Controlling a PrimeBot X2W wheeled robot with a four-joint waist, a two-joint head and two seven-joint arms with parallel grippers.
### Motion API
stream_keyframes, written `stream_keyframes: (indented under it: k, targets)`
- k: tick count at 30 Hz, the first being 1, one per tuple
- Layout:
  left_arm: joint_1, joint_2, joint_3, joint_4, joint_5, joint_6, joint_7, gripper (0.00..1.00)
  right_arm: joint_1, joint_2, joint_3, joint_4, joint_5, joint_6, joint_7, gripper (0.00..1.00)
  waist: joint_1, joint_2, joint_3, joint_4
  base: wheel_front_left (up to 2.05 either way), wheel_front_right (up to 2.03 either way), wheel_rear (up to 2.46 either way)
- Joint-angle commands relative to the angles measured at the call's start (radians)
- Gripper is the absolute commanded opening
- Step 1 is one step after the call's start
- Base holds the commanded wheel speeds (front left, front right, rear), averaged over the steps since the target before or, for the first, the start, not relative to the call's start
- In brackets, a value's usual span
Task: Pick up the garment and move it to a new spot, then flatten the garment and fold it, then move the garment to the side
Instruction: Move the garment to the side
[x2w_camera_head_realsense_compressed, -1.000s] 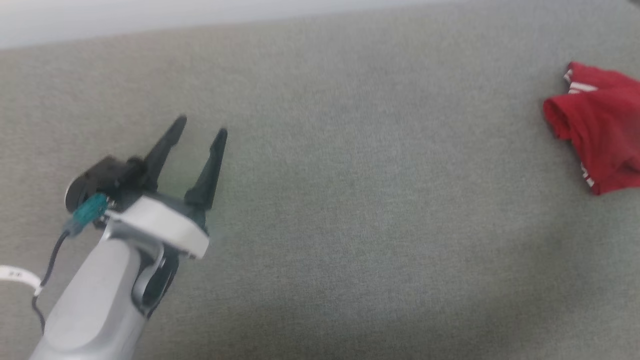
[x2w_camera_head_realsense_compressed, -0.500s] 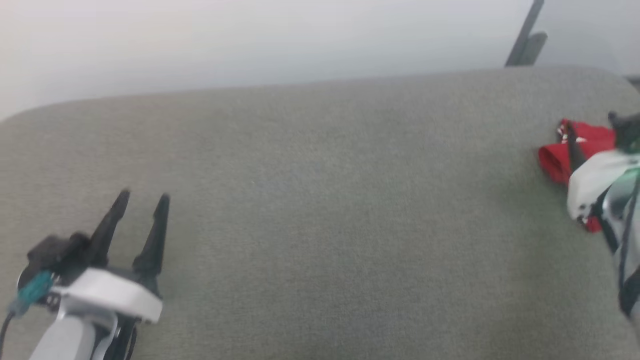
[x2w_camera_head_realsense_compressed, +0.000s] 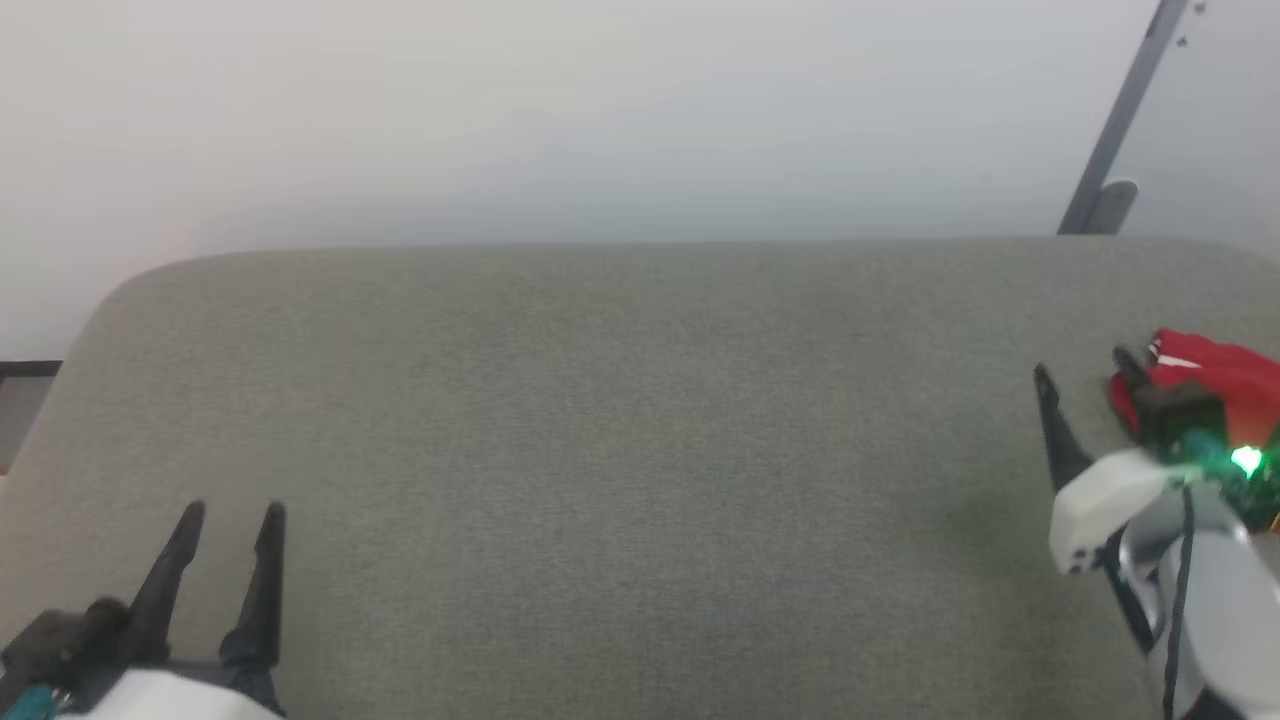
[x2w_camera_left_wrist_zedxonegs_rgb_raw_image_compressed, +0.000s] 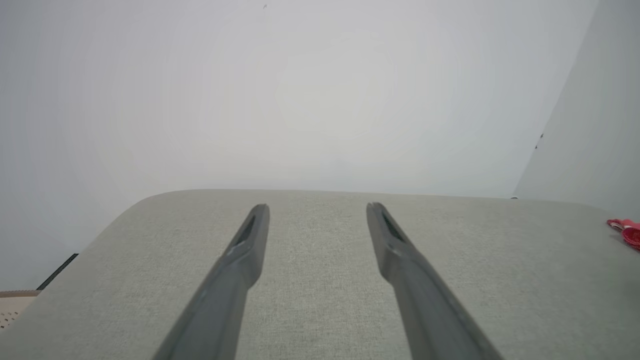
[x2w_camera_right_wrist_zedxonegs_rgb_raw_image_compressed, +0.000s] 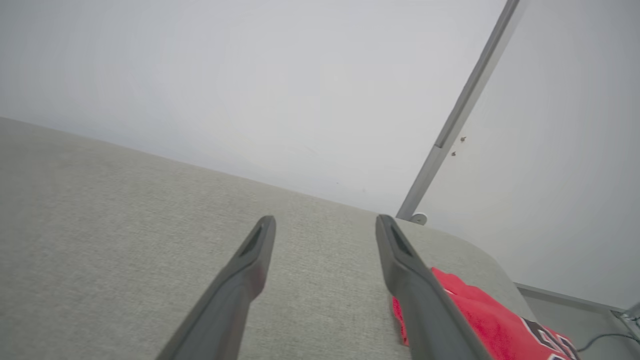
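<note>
Our right gripper (x2w_camera_head_realsense_compressed: 1082, 365) hovers with its two long, tapered dark fingers spread, holding nothing. The crumpled red jersey garment (x2w_camera_right_wrist_zedxonegs_rgb_raw_image_compressed: 480, 315) lies just beside its right finger, on the grey woven cushion (x2w_camera_head_realsense_compressed: 620, 450) with rounded corners. Our left gripper (x2w_camera_head_realsense_compressed: 233, 510), likewise spread and empty, is well apart from the garment.

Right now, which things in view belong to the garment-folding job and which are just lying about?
Job:
- garment, crumpled at the right end of the grey cushion
- right gripper, jaws open next to it
- left gripper, jaws open at the left end

Lying about:
- slanted metal bar against the wall
- white wall behind
</note>
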Motion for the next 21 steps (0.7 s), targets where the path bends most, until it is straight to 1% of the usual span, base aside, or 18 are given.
stream_keyframes:
  k: [1,7,21]
  targets:
    - [0.02,-0.008,0.015,-0.01,0.016,-0.002,-0.004,1.0,0.031,0.01,-0.003,-0.024,0.008,-0.002,-0.002,1.0,0.0,0.0,-0.01,0.011,0.0,0.0,0.0]
    - [0.076,-0.024,0.051,-0.039,0.023,-0.002,-0.004,1.0,0.142,0.047,-0.012,-0.126,0.015,-0.002,-0.003,1.0,0.0,0.0,-0.026,0.033,0.0,0.0,0.0]
    - [0.152,-0.051,0.07,-0.068,0.01,-0.002,-0.004,1.0,0.371,0.133,-0.031,-0.318,-0.009,-0.002,-0.002,1.0,0.0,0.0,-0.04,0.061,0.0,0.0,0.0]
